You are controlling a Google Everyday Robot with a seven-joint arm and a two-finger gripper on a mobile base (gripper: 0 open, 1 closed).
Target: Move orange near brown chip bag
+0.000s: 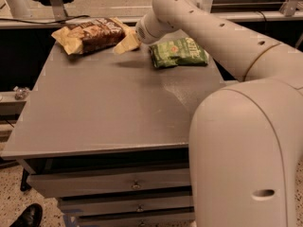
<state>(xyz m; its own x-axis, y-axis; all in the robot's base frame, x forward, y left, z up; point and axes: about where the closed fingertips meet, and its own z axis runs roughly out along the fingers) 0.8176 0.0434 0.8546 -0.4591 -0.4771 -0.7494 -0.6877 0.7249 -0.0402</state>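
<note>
- Black shoe [30, 215]: on the speckled floor at the lower left, beside the table's leg.
- Grey table [104, 108]: flat top that fills the middle of the view, with a stack of drawers [113, 186] under its front edge, each with a small knob.
- Brown chip bag [92, 33]: lies flat at the far left corner of the tabletop. It has a dark crinkled body with pale lettering and tan-yellow ends, and its right end points toward the arm's wrist.
- Gripper [138, 34]: at the far edge of the table, just right of the brown chip bag's tan end and left of the green bag. The wrist covers most of it, so it cannot be told whether it is open, closed or gripping anything. Contact with the bag's end also cannot be told.
- Orange: no part of it can be made out. It is possibly hidden behind the wrist, and its place cannot be told.
- Green chip bag [179, 52]: lies flat on the far right part of the tabletop, smaller than the brown one and apart from it, partly under the arm.
- Robot arm [213, 37]: off-white, it reaches from the right across the table's far right corner.
- Robot body [246, 150]: a large rounded shell that fills the lower right and covers the table's right front corner.
</note>
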